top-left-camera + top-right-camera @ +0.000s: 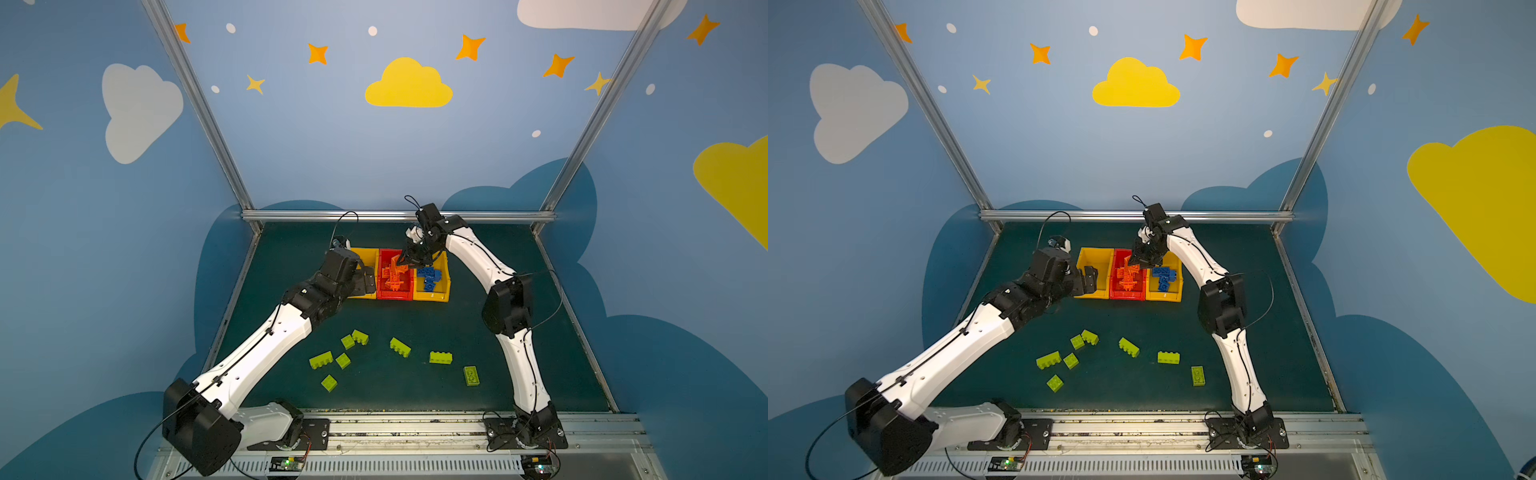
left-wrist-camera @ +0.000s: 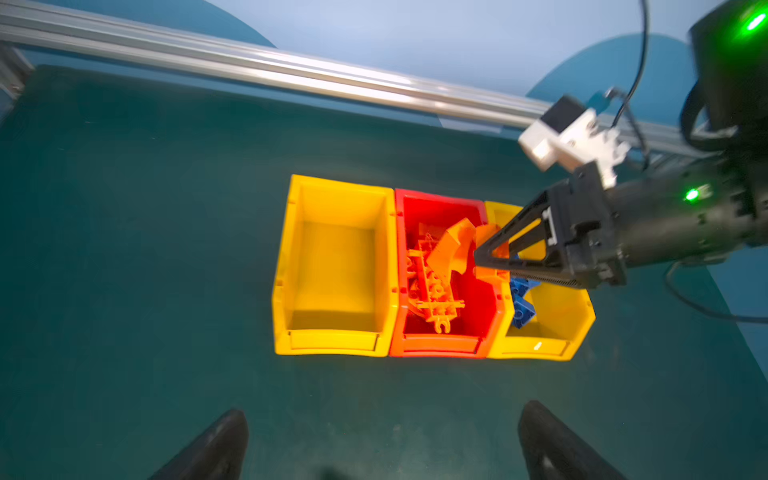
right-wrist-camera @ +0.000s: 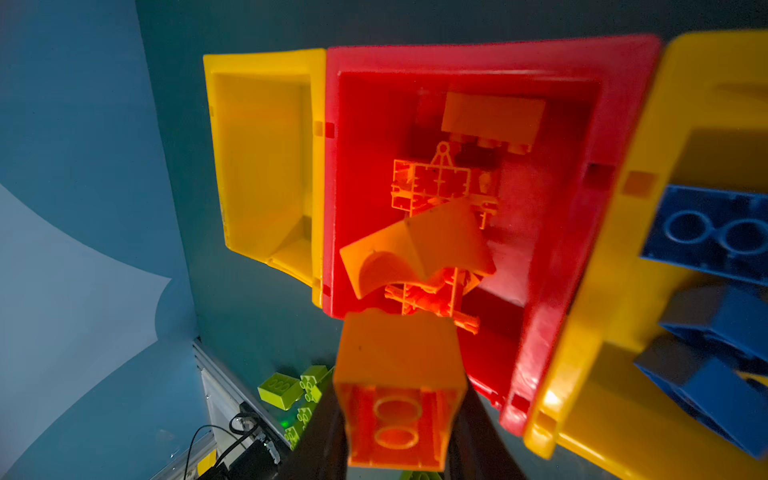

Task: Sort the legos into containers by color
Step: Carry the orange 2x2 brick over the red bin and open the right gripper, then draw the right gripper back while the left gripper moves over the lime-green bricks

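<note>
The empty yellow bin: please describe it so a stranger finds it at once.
On the green table, three bins stand in a row at the back. The empty yellow bin is at its left end, beside the red bin. The other yellow bin holds blue lego bricks; this one, nothing.

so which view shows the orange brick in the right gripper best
The right wrist view: the brick fills the foreground, its hollow underside showing. The left wrist view shows it side on, partly hidden in the right gripper, near the red bin. In both top views it's too small to pick out.
</note>
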